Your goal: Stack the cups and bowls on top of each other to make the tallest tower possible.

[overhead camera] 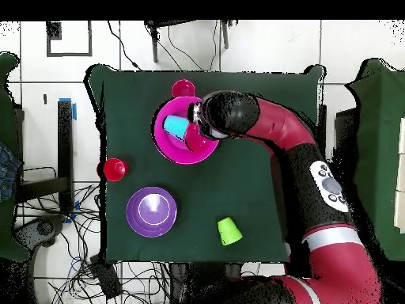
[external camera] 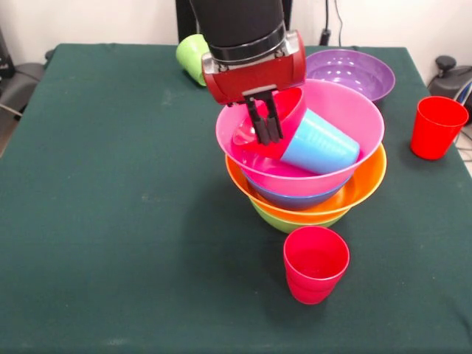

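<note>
The tower (external camera: 306, 184) stands mid-table: lime green, orange, blue, then pink bowl (external camera: 346, 110) (widest) on top. Inside the pink bowl lie the small red bowl (external camera: 291, 103) and the sky blue cup (external camera: 321, 142), tipped on its side. The gripper (external camera: 264, 127) pinches the red bowl's rim, fingers close together.

Small red bowl (external camera: 284, 118) half hidden behind the gripper (external camera: 264, 133) — blue bowl (external camera: 295, 199) mostly buried.

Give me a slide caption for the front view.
Claw reaches into pink bowl atop the tower, beside a tipped blue cup.
</note>
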Tool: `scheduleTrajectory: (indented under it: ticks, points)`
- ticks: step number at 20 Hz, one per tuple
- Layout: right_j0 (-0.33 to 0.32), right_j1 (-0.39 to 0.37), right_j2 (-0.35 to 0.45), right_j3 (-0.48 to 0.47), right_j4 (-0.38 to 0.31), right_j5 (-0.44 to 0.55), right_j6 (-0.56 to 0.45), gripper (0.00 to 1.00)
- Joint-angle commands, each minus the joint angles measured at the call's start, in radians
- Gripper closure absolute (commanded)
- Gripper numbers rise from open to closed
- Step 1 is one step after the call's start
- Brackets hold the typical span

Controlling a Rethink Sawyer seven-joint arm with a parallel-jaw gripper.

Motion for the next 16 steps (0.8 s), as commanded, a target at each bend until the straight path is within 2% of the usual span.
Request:
scheduleTrajectory:
  ticks: [1, 8, 16]
  points:
    - [0.014, 0.053, 0.048, 0.084, 0.065, 0.025, 0.133, 1.0]
    - [0.038, 0.049, 0.014, 0.085, 0.106, 0.029, 0.154, 1.0]
    - [0.057, 0.019, -0.05, 0.058, 0.077, 0.035, 0.151, 1.0]
